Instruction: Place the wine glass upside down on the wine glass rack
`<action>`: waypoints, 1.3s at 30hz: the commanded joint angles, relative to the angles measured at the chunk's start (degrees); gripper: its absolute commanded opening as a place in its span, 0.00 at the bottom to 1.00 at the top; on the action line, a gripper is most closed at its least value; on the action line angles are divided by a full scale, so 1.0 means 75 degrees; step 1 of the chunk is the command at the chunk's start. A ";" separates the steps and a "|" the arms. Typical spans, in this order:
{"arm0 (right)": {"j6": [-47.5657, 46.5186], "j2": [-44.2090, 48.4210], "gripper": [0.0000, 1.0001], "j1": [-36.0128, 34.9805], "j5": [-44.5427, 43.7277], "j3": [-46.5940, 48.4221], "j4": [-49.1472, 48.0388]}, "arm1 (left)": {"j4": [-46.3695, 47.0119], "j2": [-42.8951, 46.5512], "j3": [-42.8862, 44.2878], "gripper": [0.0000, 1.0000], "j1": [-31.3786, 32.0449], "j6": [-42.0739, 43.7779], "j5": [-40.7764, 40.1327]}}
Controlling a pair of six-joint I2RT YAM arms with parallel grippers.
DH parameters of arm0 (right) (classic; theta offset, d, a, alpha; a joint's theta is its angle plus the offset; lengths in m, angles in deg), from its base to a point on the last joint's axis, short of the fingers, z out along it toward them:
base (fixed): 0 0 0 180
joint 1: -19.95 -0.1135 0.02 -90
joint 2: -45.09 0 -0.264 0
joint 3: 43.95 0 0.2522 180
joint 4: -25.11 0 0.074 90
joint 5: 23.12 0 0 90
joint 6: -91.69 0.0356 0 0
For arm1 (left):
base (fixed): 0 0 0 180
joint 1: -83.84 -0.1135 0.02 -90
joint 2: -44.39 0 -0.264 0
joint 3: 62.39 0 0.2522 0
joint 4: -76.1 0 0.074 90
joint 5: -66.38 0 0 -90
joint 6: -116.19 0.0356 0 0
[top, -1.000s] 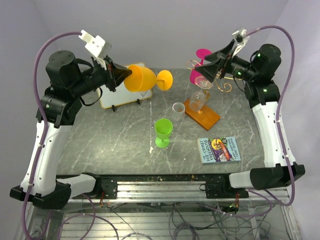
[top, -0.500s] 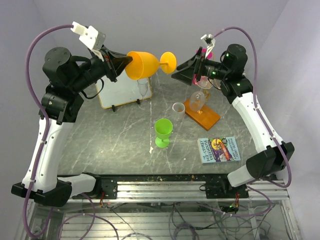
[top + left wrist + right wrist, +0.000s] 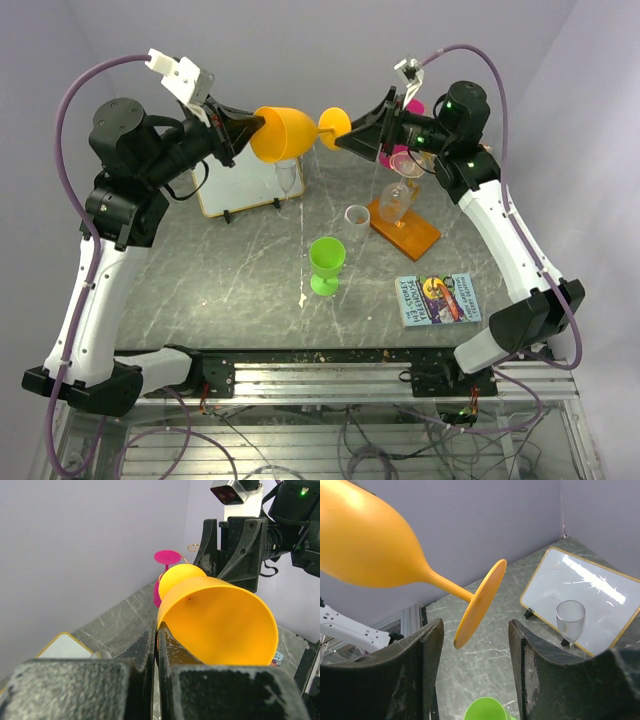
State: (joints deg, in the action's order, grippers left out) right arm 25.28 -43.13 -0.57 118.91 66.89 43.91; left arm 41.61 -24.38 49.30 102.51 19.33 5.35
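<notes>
1. The left claw is pressed together on the rim of the orange glass, one finger inside the bowl and one outside. It holds the glass on its side, high above the table.
2. The right claw is spread. Its fingers flank the glass's round foot without touching it.
3. The stem points from the left claw toward the right one, so this looks like a handover in mid-air.
4. The glass looks like opaque plastic: light, stiff, smooth and probably slippery, and less fragile than real glass.
5. A rim pinch gives poor leverage, so the glass could swing or slip.
6. The thin stem just behind the foot seems the best hold. The foot would then stop it sliding out, and the bowl can be turned mouth-down.
7. The rack stands on the table well below the right claw, on its orange base. Clear glasses already hang there.
8. A pink glass shows beyond the orange one.
9. Further out are a whiteboard, a green cup and a book.
10. The book cover carries print, too small to read. No brand or label shows on the orange glass.
</notes>
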 commanded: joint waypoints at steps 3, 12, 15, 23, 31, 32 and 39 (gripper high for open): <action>0.0195 -0.0158 0.50 -0.0078 -0.0615 0.0288 -0.0017 | 0.0343 0.0059 -0.0032 0.07 -0.0041 0.0225 -0.0127; 0.0434 -0.0200 0.36 -0.0135 -0.0943 0.0238 -0.0053 | 0.0349 -0.0050 -0.0044 0.07 -0.0030 0.0334 -0.0135; 0.0550 -0.0214 0.34 -0.0176 -0.0913 0.0197 -0.0141 | 0.0338 -0.0082 -0.0070 0.07 -0.0030 0.0371 -0.0150; 0.0676 -0.0233 0.28 -0.0189 -0.1002 0.0172 -0.0195 | 0.0337 -0.0097 -0.0131 0.07 -0.0031 0.0447 -0.0151; 0.0872 -0.0279 0.28 -0.0229 -0.0981 0.0112 -0.0335 | 0.0340 -0.0135 -0.0175 0.07 -0.0006 0.0458 -0.0149; 0.0848 -0.0274 0.28 -0.0230 -0.0994 0.0108 -0.0326 | 0.0340 -0.0135 -0.0178 0.07 -0.0001 0.0469 -0.0144; 0.0833 -0.0249 0.25 -0.0253 -0.1130 -0.0038 -0.0306 | 0.0356 -0.0107 -0.0231 0.07 0.0006 0.0485 -0.0174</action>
State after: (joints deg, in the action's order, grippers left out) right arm 31.25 -44.84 -1.94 111.76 67.42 42.97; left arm 41.61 -25.36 47.88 102.51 22.35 4.48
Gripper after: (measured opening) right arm 0.260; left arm 0.083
